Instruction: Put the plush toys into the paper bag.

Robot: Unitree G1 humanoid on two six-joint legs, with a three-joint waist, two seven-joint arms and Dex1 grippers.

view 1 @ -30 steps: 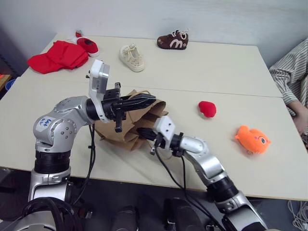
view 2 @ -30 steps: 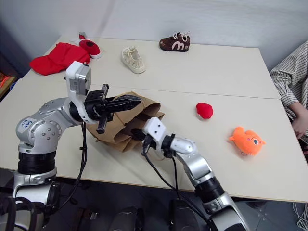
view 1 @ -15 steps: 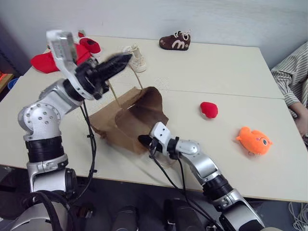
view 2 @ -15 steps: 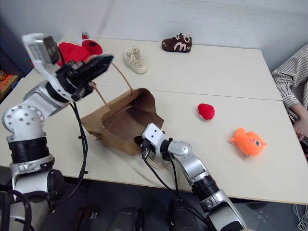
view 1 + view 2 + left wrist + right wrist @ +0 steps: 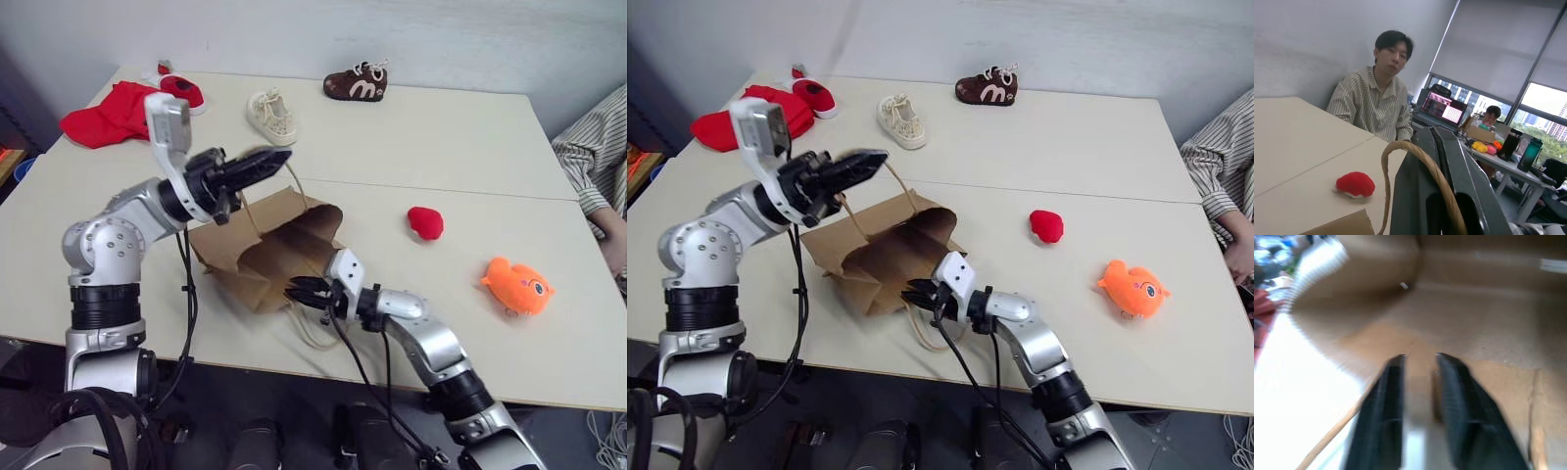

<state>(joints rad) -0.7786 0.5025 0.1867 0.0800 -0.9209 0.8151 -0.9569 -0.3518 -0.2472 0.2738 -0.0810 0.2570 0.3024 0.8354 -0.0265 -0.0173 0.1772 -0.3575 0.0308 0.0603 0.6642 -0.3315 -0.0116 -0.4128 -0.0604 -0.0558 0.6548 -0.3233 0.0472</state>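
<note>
On my table (image 5: 460, 147) a red cloth heap (image 5: 106, 114) lay at the far left corner with a small red shoe (image 5: 180, 90) just beside it. A cream shoe (image 5: 269, 117) and a brown shoe (image 5: 355, 83) sat farther along, and a person in a striped shirt (image 5: 1371, 105) sat at the right edge.

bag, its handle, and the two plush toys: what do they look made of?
Paper bag: brown kraft paper, matte, by its sharp creases and folds.
Handle: tan twisted cord, probably paper twine; spiral ridges show.
Red plush: soft fabric, fuzzy nap, rounded.
Orange fish plush: fleecy fabric, stuffed-looking, likely stitched face.
</note>
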